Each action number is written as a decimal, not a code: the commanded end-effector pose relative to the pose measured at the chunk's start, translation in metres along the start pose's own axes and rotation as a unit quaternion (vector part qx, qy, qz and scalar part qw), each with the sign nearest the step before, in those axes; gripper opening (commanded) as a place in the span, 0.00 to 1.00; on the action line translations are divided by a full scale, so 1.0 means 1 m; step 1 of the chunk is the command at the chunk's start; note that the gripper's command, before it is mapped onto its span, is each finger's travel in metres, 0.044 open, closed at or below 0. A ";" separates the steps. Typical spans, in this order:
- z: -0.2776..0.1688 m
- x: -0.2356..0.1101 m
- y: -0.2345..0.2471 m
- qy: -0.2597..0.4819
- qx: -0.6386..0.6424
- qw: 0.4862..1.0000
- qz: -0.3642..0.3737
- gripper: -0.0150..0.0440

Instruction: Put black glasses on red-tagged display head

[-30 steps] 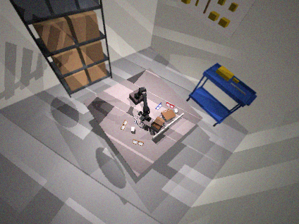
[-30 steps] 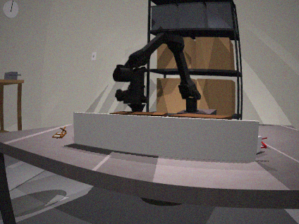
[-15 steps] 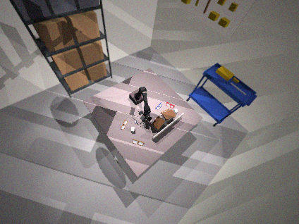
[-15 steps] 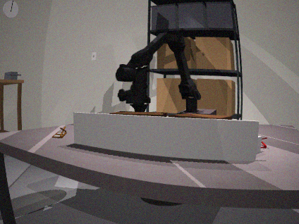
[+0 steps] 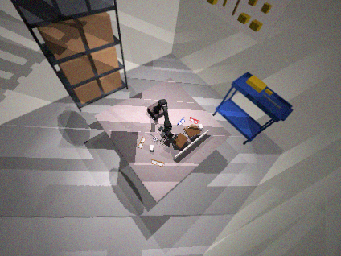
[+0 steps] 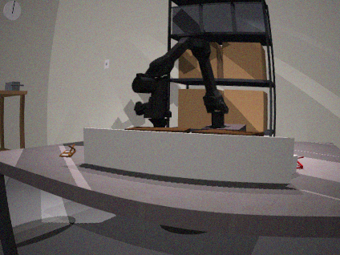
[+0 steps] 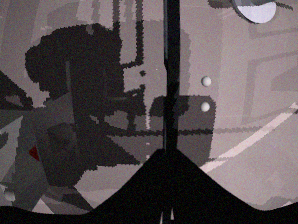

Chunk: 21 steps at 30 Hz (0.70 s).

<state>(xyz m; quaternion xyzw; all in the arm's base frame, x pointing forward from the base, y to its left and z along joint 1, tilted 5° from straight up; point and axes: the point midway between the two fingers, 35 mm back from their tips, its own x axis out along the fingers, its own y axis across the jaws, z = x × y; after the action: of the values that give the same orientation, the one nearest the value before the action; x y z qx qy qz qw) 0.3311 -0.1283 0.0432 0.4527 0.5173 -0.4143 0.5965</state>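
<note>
My gripper [image 7: 166, 156] [image 5: 166, 138] [image 6: 158, 119] is shut on the black glasses [image 7: 170, 63]; one thin black bar of them rises straight up from between the fingers in the wrist view. The gripper hangs low, just left of two brown display heads [image 5: 192, 130] [image 5: 182, 140] that stand behind a long white board [image 5: 193, 144] [image 6: 188, 154]. In the exterior view the board hides the heads almost fully. A small red patch [image 7: 32, 153] shows at the left of the wrist view. I cannot tell which head bears the red tag.
Other glasses lie on the table: red [image 5: 194, 119] [image 6: 298, 162], blue [image 5: 181, 121], and two orange pairs [image 5: 141, 142] [image 5: 157, 163] [image 6: 69, 151]. A small white block [image 5: 151, 147] lies near the gripper. A shelf rack with boxes [image 5: 80, 52] and a blue cart [image 5: 253, 106] stand off the table.
</note>
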 end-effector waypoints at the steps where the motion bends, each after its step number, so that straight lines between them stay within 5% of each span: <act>1: -0.001 0.001 -0.001 0.002 0.001 1.000 -0.002 0.25; 14: 0.008 0.000 -0.001 0.001 0.001 1.000 -0.002 0.25; 21: 0.011 -0.034 0.000 0.001 0.001 1.000 -0.002 0.25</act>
<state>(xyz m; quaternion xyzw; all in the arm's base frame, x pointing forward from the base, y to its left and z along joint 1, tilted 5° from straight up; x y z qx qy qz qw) 0.3280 -0.1356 0.0544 0.4511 0.5247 -0.4188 0.5880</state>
